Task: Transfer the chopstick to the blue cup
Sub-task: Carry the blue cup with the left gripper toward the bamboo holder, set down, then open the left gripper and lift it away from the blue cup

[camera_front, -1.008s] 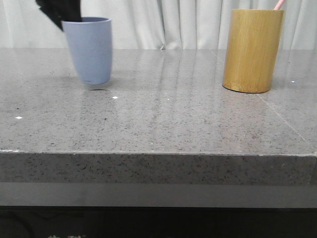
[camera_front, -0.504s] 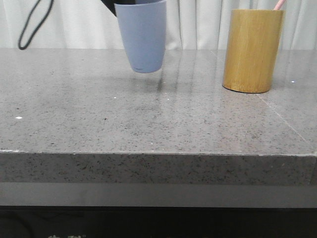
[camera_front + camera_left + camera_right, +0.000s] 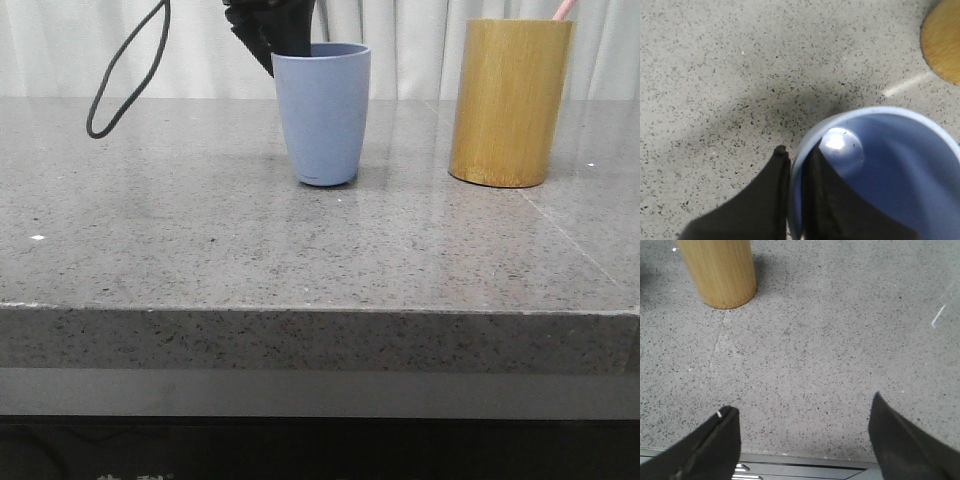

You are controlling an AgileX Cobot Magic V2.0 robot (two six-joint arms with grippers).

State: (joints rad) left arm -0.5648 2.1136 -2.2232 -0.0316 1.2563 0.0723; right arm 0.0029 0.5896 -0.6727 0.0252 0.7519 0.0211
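Observation:
The blue cup [image 3: 322, 112] stands upright on the grey stone table, left of the bamboo cylinder [image 3: 510, 100]. My left gripper [image 3: 285, 40] is shut on the cup's rim, one finger inside and one outside, as the left wrist view shows [image 3: 797, 160]; the cup [image 3: 890, 165] is empty there. A pale pink chopstick end [image 3: 566, 9] sticks out of the bamboo cylinder's top. My right gripper [image 3: 802, 412] is open and empty above the table's front edge, with the bamboo cylinder [image 3: 717, 270] beyond it.
A black cable loop [image 3: 125, 75] hangs left of the cup. A white curtain [image 3: 420, 45] runs behind the table. The bamboo cylinder's edge shows in the left wrist view [image 3: 945, 42]. The table's front edge [image 3: 805, 457] lies under my right gripper.
My left gripper has carried the blue cup from the far left to the right, lifted, and it now rests on the table nearer the bamboo cylinder.

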